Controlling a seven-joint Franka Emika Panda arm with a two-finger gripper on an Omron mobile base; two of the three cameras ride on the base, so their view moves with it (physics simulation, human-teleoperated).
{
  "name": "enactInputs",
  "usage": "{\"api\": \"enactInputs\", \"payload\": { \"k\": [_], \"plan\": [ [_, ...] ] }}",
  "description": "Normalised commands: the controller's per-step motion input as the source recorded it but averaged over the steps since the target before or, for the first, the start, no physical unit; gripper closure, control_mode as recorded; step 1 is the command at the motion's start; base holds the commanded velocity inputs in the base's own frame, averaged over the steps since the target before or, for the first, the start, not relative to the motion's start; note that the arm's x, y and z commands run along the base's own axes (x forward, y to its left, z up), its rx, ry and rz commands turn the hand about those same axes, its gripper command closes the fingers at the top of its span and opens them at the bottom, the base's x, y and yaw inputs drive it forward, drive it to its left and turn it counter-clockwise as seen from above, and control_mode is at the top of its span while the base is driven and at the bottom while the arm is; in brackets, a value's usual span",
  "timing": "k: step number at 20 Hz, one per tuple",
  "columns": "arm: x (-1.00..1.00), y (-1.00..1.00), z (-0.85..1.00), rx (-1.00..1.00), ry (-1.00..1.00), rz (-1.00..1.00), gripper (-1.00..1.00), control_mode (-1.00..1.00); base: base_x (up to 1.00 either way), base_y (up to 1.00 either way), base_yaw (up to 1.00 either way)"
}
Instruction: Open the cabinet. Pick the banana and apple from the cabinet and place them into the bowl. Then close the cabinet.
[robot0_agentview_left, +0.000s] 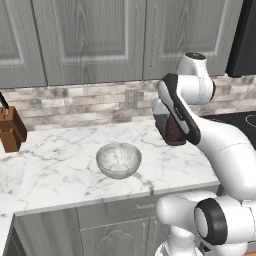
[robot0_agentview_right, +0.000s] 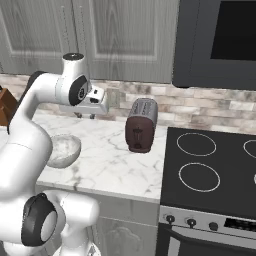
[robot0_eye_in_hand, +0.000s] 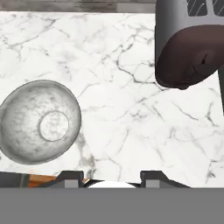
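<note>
Cabinet doors shut, bowl empty inside

Mottled grey-white bowl, dark maroon toaster, grey-veined white marble counter.

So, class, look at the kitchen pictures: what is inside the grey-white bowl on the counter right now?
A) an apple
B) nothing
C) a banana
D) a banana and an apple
B: the hand view looks straight down into the bowl and shows only its bare mottled inside.
</note>
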Motion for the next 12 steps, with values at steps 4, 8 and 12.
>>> {"api": "enactInputs", "payload": {
  "k": [4, 8, 12],
  "plan": [
    [-0.12, 0.01, 0.00, 0.00, -0.09, 0.00, -1.00, -1.00, 0.00, 0.00, 0.00],
    [-0.35, 0.00, 0.01, -0.01, -0.08, 0.06, -1.00, -1.00, 0.00, 0.00, 0.00],
    [-0.34, 0.01, 0.12, 0.00, -0.12, 0.04, -1.00, -1.00, 0.00, 0.00, 0.00]
  ]
}}
